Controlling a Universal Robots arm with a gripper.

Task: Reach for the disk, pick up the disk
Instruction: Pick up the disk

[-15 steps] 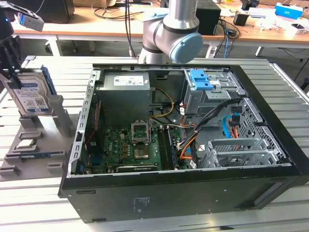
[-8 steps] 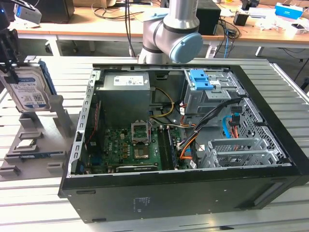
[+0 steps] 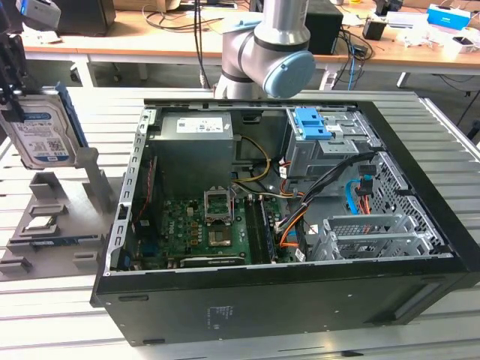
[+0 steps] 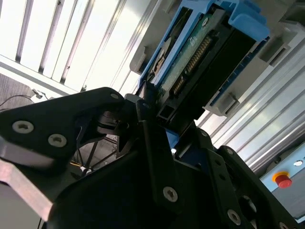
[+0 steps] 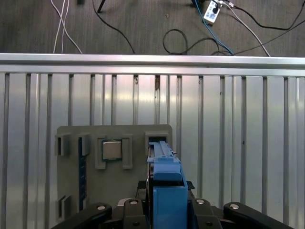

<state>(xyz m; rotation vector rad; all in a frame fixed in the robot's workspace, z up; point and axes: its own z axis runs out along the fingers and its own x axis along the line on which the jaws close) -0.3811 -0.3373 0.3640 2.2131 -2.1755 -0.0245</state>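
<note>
1. The black gripper [image 5: 164, 204] was clamped on the disk [image 3: 37, 129], its fingers [image 4: 143, 107] pressed against the drive's blue rails at one end.
2. In the exterior view, the silver-grey hard drive stood on edge, label facing out, at the exterior view's far left, held in the air above the grey fixture tray [image 3: 64, 259] and apart from it.
3. A square processor chip [image 5: 112, 150] and a blue memory stick [image 5: 82, 168] sat in pockets on that tray.
4. The tray rested on a slotted aluminium table [image 3: 52, 319], just beside an open computer case [image 3: 285, 304].
5. A bare blue bracket [image 3: 311, 124] sat inside the case near the robot arm [image 3: 274, 54].
</note>
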